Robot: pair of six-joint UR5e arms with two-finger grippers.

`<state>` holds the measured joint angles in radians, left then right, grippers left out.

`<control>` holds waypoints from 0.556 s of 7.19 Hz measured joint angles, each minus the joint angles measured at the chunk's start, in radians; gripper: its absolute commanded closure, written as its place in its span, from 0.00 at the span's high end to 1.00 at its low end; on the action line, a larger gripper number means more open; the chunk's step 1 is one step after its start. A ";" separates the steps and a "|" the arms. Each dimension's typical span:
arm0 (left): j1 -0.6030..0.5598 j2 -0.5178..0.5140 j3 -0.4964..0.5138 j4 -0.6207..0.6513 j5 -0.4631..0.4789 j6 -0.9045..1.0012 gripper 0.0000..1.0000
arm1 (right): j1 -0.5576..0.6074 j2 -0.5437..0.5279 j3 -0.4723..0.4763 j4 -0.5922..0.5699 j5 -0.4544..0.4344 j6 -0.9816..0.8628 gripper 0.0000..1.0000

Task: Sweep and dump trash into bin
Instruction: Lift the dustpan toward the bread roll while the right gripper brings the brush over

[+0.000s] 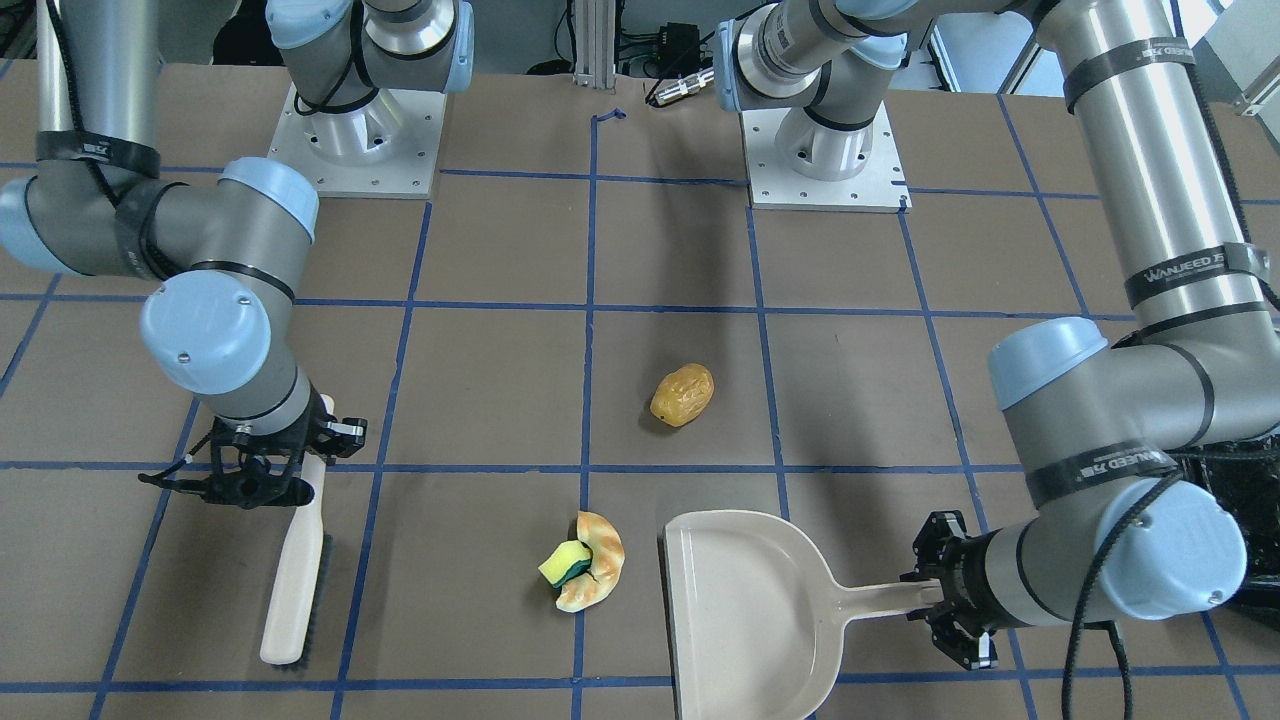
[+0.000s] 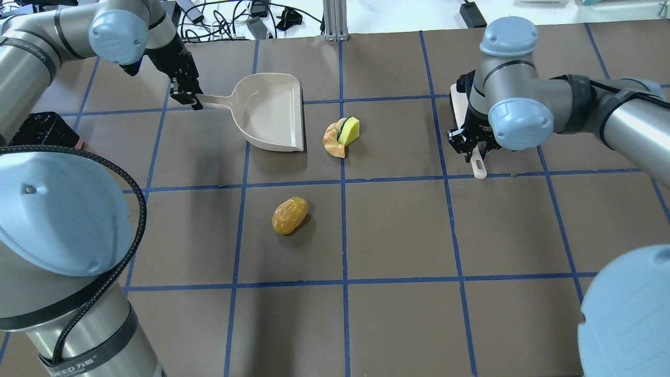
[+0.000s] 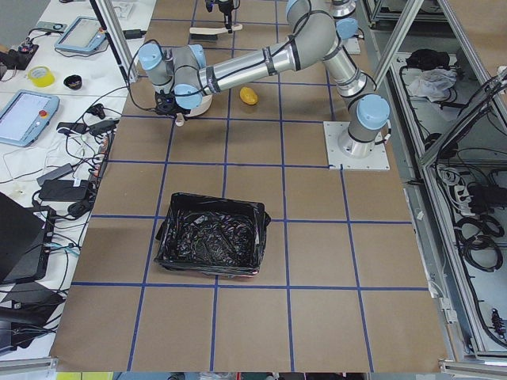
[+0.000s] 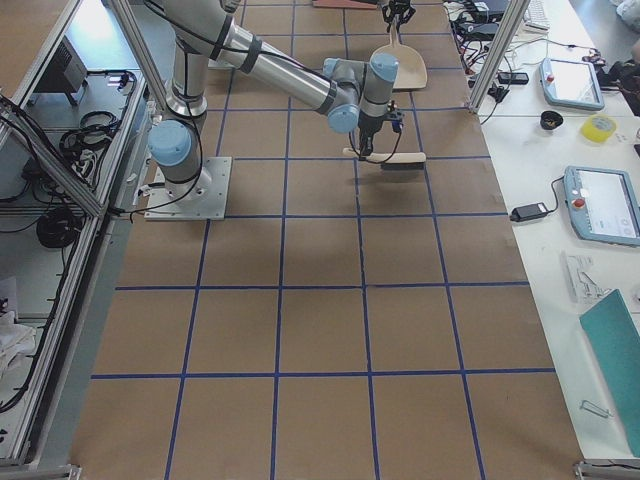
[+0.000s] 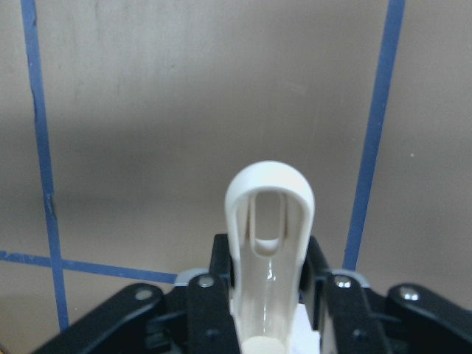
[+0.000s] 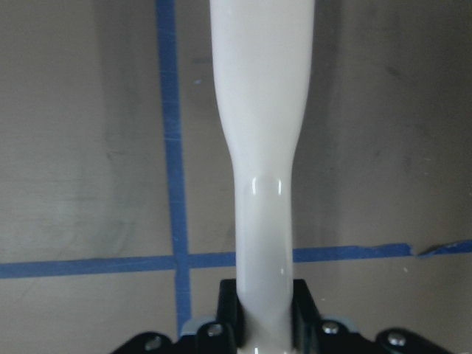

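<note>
The trash lies on the brown table: a golden-yellow lump point(image 1: 682, 394) point(image 2: 289, 214), a tan dumpling piece point(image 1: 603, 570) point(image 2: 331, 141) and a yellow-green sponge chunk point(image 1: 563, 563) point(image 2: 349, 130) resting against it. My left gripper point(image 1: 940, 597) point(image 2: 191, 97) is shut on the handle point(image 5: 269, 221) of the beige dustpan point(image 1: 740, 610) point(image 2: 272, 112), whose open edge faces the dumpling. My right gripper point(image 1: 305, 470) point(image 2: 473, 152) is shut on the handle point(image 6: 263, 221) of the beige brush point(image 1: 295, 590), which is held above the table. The bin point(image 3: 210, 245), lined with a black bag, stands near my left arm point(image 2: 47, 133).
Blue tape lines grid the table. The two arm bases point(image 1: 355, 140) point(image 1: 825, 150) stand on white plates at the robot's side. Tablets, cables and tape rolls lie on side benches point(image 3: 32, 111) point(image 4: 600, 200) beyond the table ends.
</note>
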<state>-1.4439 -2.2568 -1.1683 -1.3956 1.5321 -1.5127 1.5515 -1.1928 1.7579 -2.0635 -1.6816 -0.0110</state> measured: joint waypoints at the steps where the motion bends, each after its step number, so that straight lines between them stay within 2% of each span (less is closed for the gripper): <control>1: -0.020 0.005 -0.001 0.000 0.009 -0.016 0.00 | 0.036 0.005 -0.017 0.004 0.003 0.041 0.00; 4: -0.052 0.032 -0.041 0.002 0.052 -0.018 0.00 | 0.125 0.017 -0.040 0.024 0.007 0.135 0.00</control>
<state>-1.4955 -2.2251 -1.2090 -1.3939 1.5839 -1.5308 1.6767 -1.1761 1.7174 -2.0399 -1.6745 0.1245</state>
